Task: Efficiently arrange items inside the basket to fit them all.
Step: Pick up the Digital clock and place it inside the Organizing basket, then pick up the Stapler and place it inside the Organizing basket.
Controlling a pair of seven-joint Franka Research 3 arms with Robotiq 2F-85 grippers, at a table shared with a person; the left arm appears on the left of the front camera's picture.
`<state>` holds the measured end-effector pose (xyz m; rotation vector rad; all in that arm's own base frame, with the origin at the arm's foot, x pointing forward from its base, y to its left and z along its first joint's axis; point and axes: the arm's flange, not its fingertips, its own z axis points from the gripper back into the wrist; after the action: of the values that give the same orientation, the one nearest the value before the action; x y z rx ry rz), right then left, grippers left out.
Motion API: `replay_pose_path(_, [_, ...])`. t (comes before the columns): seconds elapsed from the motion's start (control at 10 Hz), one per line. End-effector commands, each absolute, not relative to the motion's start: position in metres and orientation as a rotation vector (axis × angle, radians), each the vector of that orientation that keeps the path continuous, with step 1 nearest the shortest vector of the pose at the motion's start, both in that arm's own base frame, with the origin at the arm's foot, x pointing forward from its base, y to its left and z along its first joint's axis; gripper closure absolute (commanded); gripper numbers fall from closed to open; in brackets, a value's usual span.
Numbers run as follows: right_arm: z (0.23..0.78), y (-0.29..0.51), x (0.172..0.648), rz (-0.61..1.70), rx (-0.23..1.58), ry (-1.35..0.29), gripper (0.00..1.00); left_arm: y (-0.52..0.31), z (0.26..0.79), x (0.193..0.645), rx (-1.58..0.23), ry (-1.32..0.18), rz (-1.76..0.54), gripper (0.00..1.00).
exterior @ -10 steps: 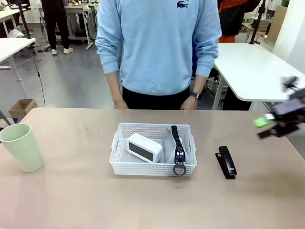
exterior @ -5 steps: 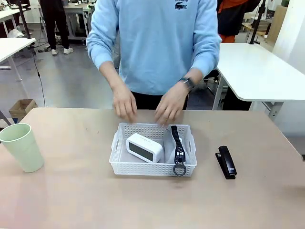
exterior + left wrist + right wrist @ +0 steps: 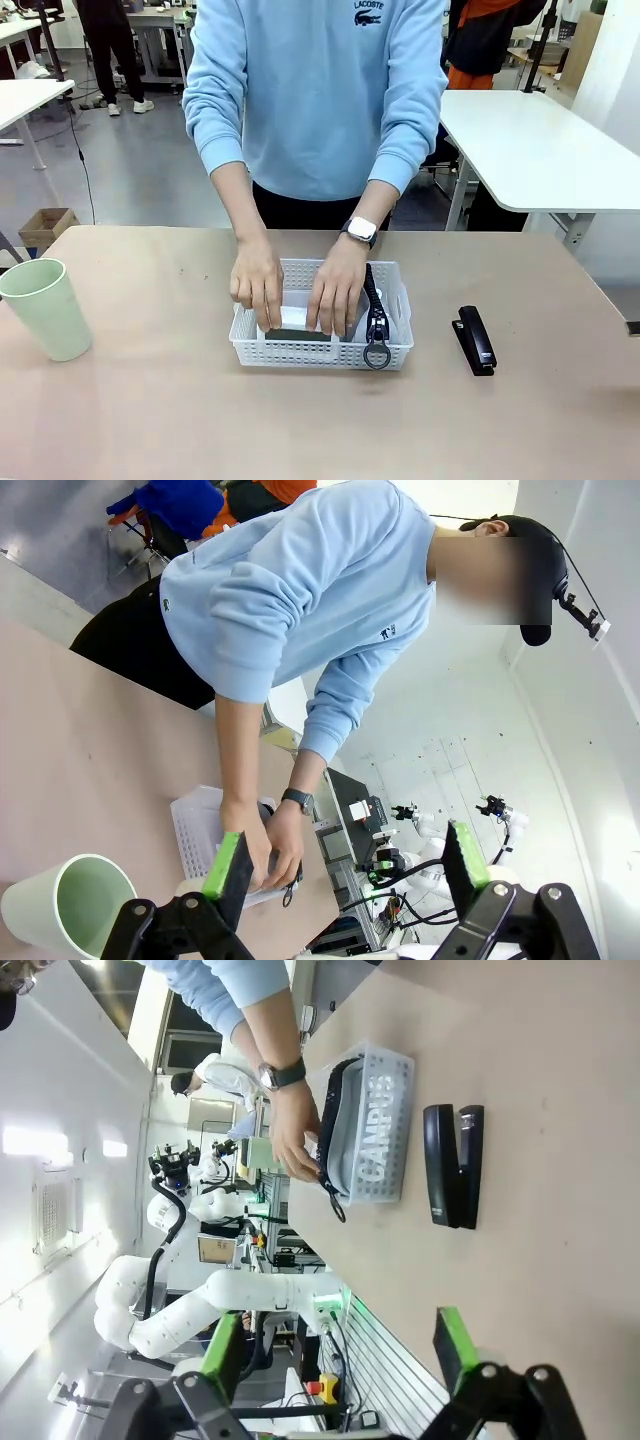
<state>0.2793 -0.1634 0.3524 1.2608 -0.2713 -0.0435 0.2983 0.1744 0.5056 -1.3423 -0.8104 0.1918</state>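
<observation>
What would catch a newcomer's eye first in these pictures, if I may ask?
A person's hands rest on the small white box inside the white basket in the middle of the table, the grey case beside them. A pale green cup stands far left, and a black stapler lies right of the basket.

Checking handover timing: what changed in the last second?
The person's hands came down into the white lattice plastic basket and took hold of the small white box. The right pincer pulled away rightward. Pale green cup, black stapler, grey zippered oval case stayed put.
</observation>
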Motion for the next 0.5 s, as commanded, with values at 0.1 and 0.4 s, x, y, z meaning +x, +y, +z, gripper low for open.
replay_pose_path(0.1, [0.3569, -0.1658, 0.2749, -0.059, 1.272, -0.267, 0.0, 0.1747, 0.5064, 0.2995, -1.357, -0.835, 0.176, 0.0])
replay_pose_path(0.4, [0.3569, -0.1658, 0.2749, -0.059, 1.272, -0.267, 0.0, 0.1747, 0.5064, 0.2995, -1.357, -0.835, 0.176, 0.0])
